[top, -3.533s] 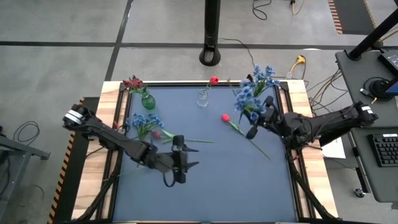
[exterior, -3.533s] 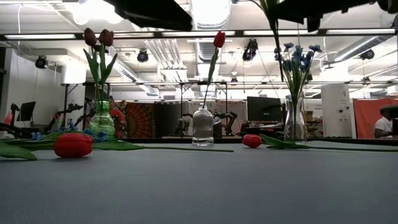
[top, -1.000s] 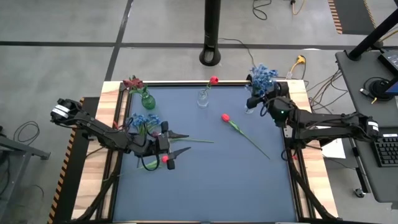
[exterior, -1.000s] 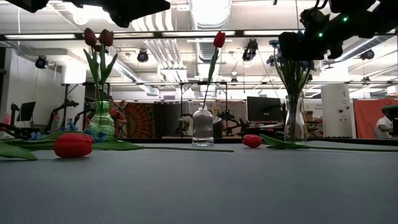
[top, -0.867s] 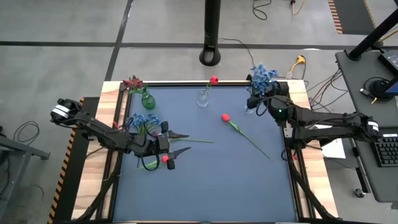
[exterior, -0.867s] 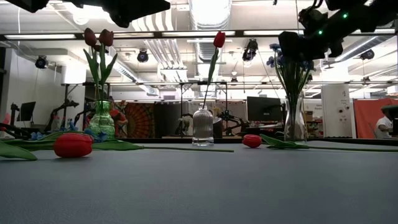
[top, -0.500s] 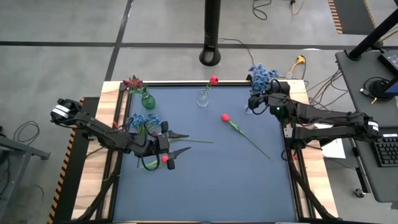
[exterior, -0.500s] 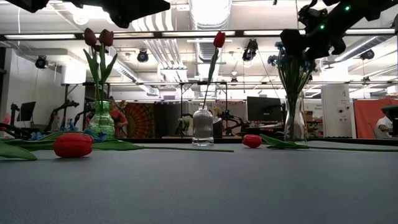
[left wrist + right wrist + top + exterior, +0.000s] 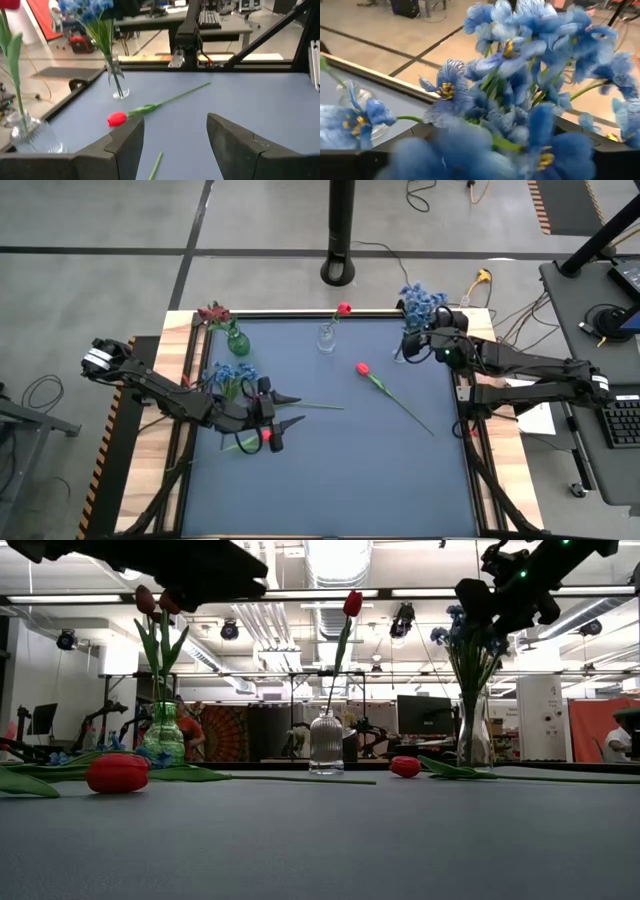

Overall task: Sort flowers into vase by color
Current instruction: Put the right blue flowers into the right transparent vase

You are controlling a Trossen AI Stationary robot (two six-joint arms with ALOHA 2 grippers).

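The bench (image 9: 330,480) carries three vases along its far edge: a green vase (image 9: 237,341) with dark maroon flowers, a clear ribbed vase (image 9: 326,337) with one red tulip, and a tall glass vase (image 9: 473,735) with blue flowers (image 9: 420,300). Taking the ribbed vase as landmark, one red tulip (image 9: 363,368) lies in front of it toward the right arm, and a blue bunch (image 9: 232,374) and another red tulip (image 9: 265,436) lie in front of it toward the left arm.

These flowers look very light, with thin bendable stems and soft heads, so I judge the stem's middle is the best place to hold.

The right gripper (image 9: 428,341) hangs at the blue flowers above the tall vase; its fingers are part open. The left gripper (image 9: 172,145) is high over the tulip and its fingers are part open, holding nothing.
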